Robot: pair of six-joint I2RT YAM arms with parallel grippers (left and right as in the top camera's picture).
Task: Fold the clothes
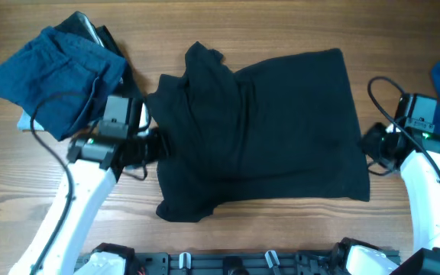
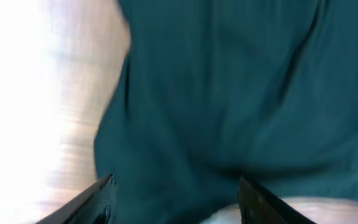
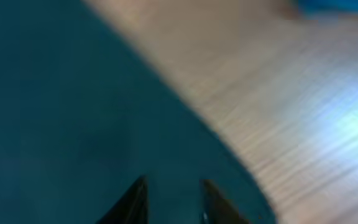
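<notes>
At the black garment's (image 1: 281, 130) left edge my left fingers (image 2: 104, 202) gape, released; at its right, my right fingers (image 3: 132, 202) part narrowly.

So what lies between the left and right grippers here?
The black garment fills the whole stretch, with the left gripper and right gripper at its side edges; the overhead view shows this.

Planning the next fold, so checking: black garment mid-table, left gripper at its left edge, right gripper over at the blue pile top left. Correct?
No. The right gripper is at the right edge of the black garment, not at the blue pile; the overhead view shows it. The rest holds: left gripper at its left edge.
</notes>
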